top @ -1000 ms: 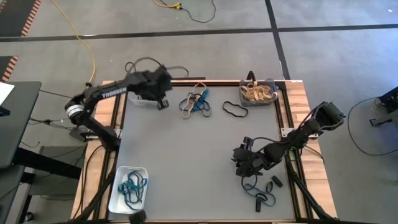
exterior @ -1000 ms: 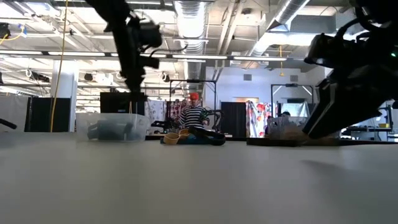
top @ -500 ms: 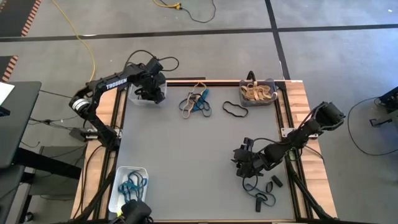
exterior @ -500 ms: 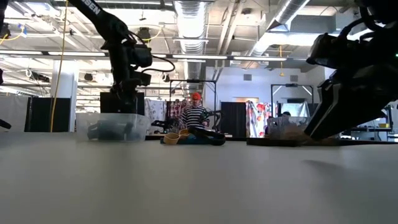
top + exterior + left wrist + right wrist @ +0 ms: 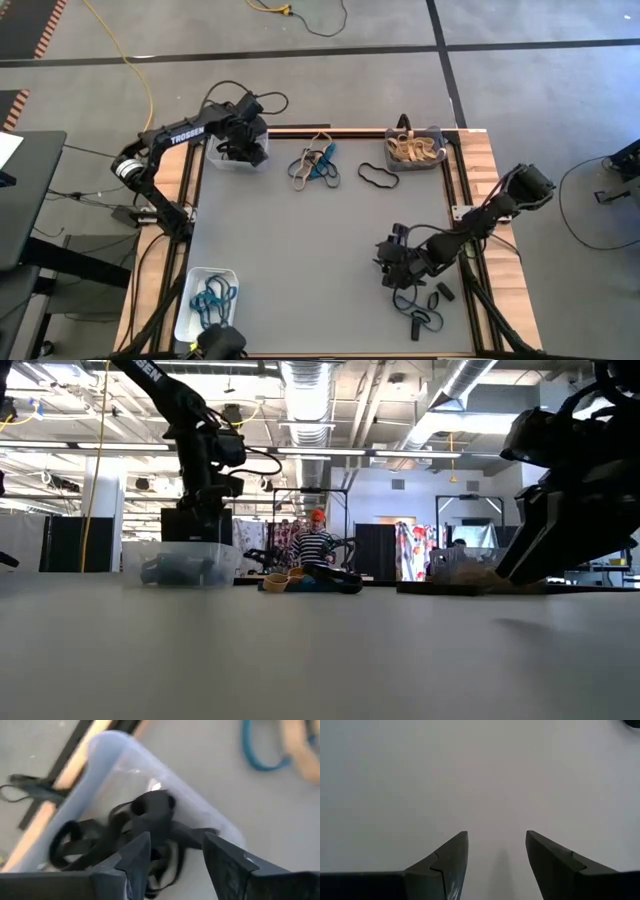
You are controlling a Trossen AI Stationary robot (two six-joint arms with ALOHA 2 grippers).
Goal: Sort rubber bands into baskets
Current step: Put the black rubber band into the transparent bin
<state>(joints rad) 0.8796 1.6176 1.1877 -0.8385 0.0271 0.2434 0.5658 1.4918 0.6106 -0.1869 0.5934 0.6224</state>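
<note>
— What do we see changed from a second ago?

— We see the left gripper [image 5: 243, 143] has swung over the clear basket [image 5: 226, 160] at the far left corner and dropped lower; its fingers [image 5: 135, 857], closed a second ago, now stand apart above the black rubber bands [image 5: 115, 832] lying in that basket. The right gripper [image 5: 392, 262] has barely shifted; it hangs low near the right front of the table, fingers [image 5: 451, 854] apart over bare surface, holding nothing.

— And nearest to us on the table?

— We find the white basket [image 5: 196, 275] at the front left with teal bands [image 5: 212, 300] inside, and a few loose black and teal bands [image 5: 425, 305] at the front right, just beside the right gripper.

— Farther back?

— Across the grey tabletop [image 5: 300, 250] we see a mixed clump of bands [image 5: 315, 165], a single black band [image 5: 377, 177] to its right, and the dark grey basket [image 5: 441, 140] holding tan bands [image 5: 415, 150] at the far right corner.

— The room?

— Beyond the table we make out a grey floor with a yellow cable [image 5: 140, 80], and in the low view a person in a striped top [image 5: 315, 547] seated in an open hall.
</note>
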